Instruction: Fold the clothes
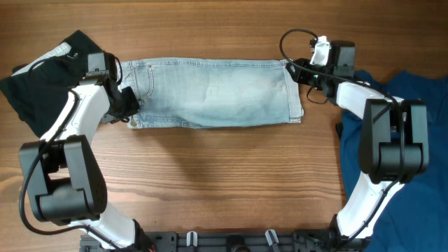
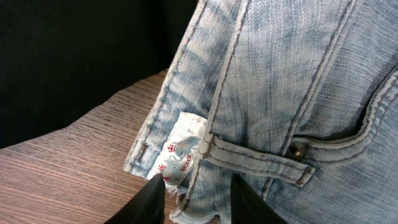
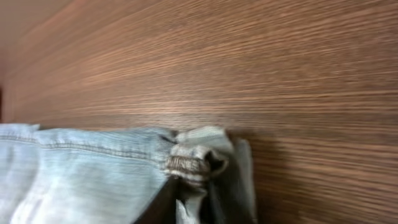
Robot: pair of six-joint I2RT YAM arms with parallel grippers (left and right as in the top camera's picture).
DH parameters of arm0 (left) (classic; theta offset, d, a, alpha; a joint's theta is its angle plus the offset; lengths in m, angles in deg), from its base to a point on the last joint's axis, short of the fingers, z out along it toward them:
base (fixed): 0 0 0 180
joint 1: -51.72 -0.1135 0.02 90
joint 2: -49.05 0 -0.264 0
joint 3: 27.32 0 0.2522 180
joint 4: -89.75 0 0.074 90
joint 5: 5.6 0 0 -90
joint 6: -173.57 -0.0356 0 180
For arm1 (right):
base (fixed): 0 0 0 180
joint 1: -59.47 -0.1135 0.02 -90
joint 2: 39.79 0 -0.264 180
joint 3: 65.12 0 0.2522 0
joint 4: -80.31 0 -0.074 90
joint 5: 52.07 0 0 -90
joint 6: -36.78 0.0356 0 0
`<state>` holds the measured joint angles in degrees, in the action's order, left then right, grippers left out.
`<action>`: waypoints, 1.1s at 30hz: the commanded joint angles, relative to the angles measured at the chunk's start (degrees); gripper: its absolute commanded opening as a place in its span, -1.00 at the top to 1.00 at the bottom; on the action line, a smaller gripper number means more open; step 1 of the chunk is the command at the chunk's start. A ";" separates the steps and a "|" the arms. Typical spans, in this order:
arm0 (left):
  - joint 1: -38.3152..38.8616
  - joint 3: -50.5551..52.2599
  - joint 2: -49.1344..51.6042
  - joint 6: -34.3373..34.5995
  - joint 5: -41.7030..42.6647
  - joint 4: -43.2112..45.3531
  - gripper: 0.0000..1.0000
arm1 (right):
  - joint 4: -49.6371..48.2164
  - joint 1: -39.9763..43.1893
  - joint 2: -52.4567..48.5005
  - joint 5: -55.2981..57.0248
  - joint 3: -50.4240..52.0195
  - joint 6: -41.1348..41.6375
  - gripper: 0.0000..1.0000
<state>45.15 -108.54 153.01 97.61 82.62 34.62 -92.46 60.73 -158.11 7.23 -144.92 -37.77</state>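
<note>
The pale blue denim shorts (image 1: pixel 217 94) lie flat, folded lengthwise, across the far middle of the table. My left gripper (image 1: pixel 130 105) is at their waistband's near-left corner. In the left wrist view its fingers (image 2: pixel 194 190) are part open at the waistband edge (image 2: pixel 249 93), beside a white label (image 2: pixel 180 152). My right gripper (image 1: pixel 299 71) is at the cuffed hem's far-right corner. In the right wrist view it (image 3: pixel 199 202) pinches the bunched hem (image 3: pixel 196 155). The black garment (image 1: pixel 42 84) lies far left, and the royal-blue top (image 1: pixel 420 91) far right.
The wooden table (image 1: pixel 224 182) shows bare in front of the shorts. The black garment (image 2: pixel 74 62) lies close to the left of the waistband. The arm bases and a black rail (image 1: pixel 231 241) stand along the near edge.
</note>
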 commanded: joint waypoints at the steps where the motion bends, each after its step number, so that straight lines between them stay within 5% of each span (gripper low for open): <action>1: -0.31 -0.59 0.63 -0.31 1.31 -0.07 0.29 | 0.28 0.04 0.50 -5.42 -0.48 0.24 0.91; 12: -0.31 -0.59 0.63 -0.31 1.31 0.83 0.27 | 2.56 0.15 11.65 -1.97 -0.39 -0.04 0.86; 13: -0.31 -0.59 0.63 -0.31 1.31 0.83 0.27 | 4.44 0.15 11.61 1.09 -0.26 -0.09 0.71; 14: -0.31 -0.59 0.63 -0.31 1.31 0.81 0.26 | 5.77 0.15 11.61 2.78 -0.26 -0.42 0.23; 15: -0.31 -0.59 0.63 -0.31 1.31 0.81 0.18 | 7.37 0.17 11.61 5.31 -0.26 -0.57 -0.48; 21: -0.31 -0.59 0.63 -0.31 1.31 -0.02 -0.16 | 16.59 0.70 11.61 6.54 -0.26 -2.03 -0.70; 33: -0.52 -0.90 -2.49 -1.84 1.25 -7.87 -0.25 | 37.44 8.04 12.70 -2.84 -0.26 -5.20 -0.63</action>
<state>45.11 -108.82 152.96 97.31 83.27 28.92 -59.21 67.90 -146.38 8.30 -144.98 -40.33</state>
